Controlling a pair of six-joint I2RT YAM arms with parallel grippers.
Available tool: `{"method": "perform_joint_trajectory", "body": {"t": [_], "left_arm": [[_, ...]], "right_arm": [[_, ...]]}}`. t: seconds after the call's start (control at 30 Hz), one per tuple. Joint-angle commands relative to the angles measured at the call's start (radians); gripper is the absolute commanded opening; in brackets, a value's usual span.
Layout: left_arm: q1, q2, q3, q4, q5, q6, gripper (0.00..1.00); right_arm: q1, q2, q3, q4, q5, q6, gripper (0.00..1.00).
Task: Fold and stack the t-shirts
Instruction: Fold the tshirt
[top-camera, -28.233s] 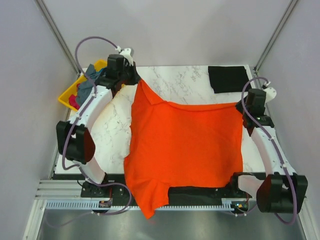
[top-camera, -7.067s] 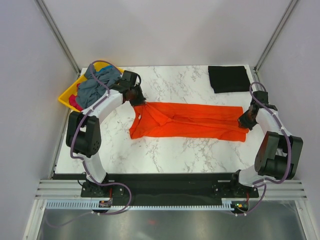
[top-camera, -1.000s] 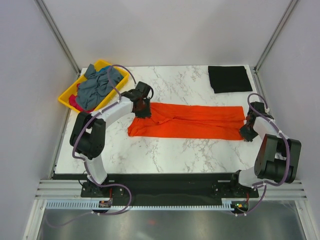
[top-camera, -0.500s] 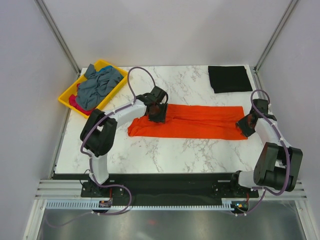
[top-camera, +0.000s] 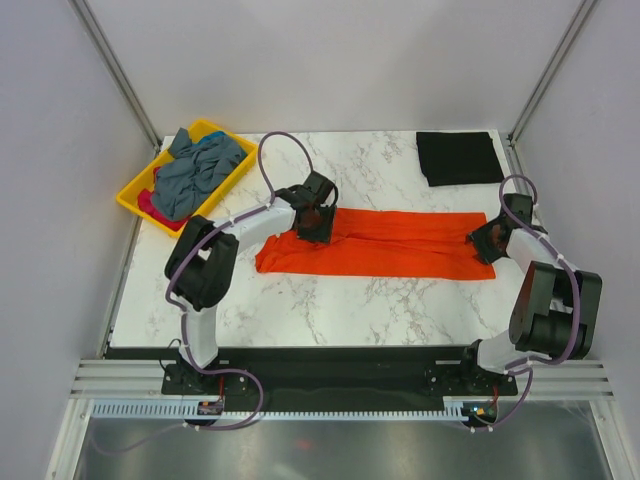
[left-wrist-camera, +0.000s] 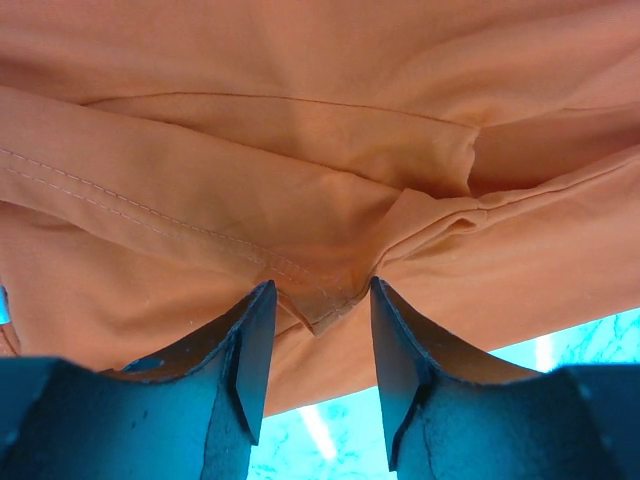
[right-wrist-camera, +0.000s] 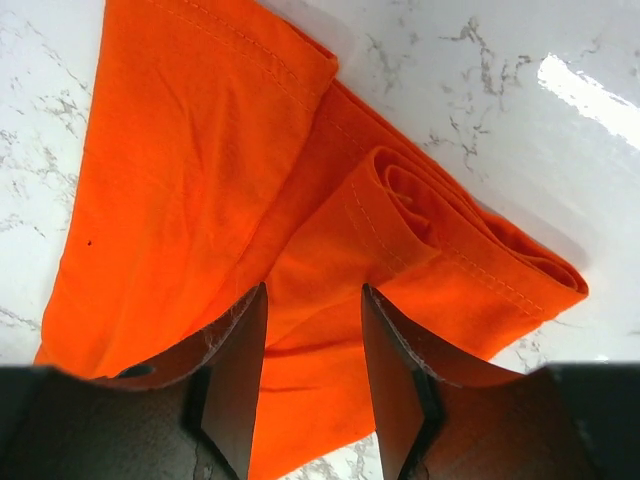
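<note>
Two arms work on one shirt.

Top view: the orange shirt (top-camera: 400, 245) lies as a long folded strip across the middle of the table (top-camera: 330, 310). The left gripper (top-camera: 318, 218) sits over the middle of the strip's width, toward its left end. The right gripper (top-camera: 487, 240) sits at its right end. A black shirt (top-camera: 458, 157) lies folded at the far right corner. A grey-blue shirt (top-camera: 195, 170) is heaped in the tray (top-camera: 130, 197) at the far left.

Left wrist view: the fingers (left-wrist-camera: 245, 360) stand apart, straddling a small pucker where hems cross. Nothing is clamped.

Right wrist view: the fingers (right-wrist-camera: 235, 380) stand apart over the strip's end, beside a rolled edge. Nothing is clamped.

Caution: if you close the left jaws on the pucker alone, expect to catch only the top layer. Lifting would then peel the strip open. At the right end, the rolled edge may slip out and unroll. Unequal lifts would likely twist the strip.

Markings: no brand, label or writing is legible in any view.
</note>
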Motion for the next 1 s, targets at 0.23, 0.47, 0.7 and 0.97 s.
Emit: {"method": "perform_joint_trajectory", "body": {"t": [0.23, 0.47, 0.7, 0.97], "left_arm": [[-0.003, 0.021, 0.047, 0.025, -0.026, 0.061, 0.22], [-0.003, 0.004, 0.076, 0.015, -0.071, 0.061, 0.02], [-0.002, 0.036, 0.142, -0.009, -0.078, 0.058, 0.02], [0.0, 0.07, 0.188, -0.041, -0.112, 0.055, 0.02]], "right_arm": [[0.002, 0.058, 0.009, 0.061, -0.01, 0.044, 0.51], [0.004, 0.03, -0.016, 0.059, -0.024, 0.05, 0.5], [0.004, 0.009, -0.042, 0.049, -0.01, 0.033, 0.51], [0.004, 0.024, -0.033, 0.056, 0.074, 0.019, 0.5]]}}
